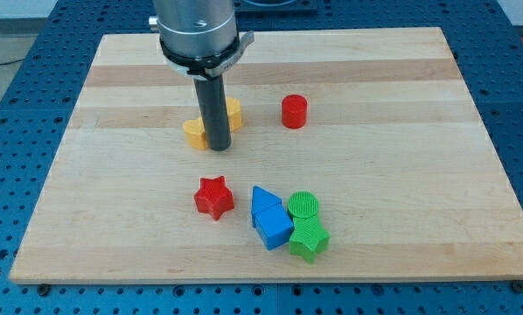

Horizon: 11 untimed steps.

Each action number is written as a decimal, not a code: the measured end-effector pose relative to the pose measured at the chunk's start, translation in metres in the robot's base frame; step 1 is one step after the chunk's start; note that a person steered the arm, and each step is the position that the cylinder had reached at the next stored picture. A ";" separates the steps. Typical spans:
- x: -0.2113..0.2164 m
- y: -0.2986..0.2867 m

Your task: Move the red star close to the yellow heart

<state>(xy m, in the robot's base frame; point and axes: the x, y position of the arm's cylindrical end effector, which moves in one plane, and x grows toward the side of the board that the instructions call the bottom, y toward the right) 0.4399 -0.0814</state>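
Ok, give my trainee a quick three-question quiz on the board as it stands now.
1. True or false: my tip is touching the red star.
2. Which block stands nearest the red star? A) red cylinder B) blue blocks C) green star
3. Fill in: the rod partly hides two ______ blocks.

Key: 1 false, the tip is up beside the yellow pieces, the star lies apart toward the view's bottom. 2 B. 3 yellow.
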 end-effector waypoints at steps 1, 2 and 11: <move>-0.003 -0.036; -0.003 -0.077; 0.052 -0.041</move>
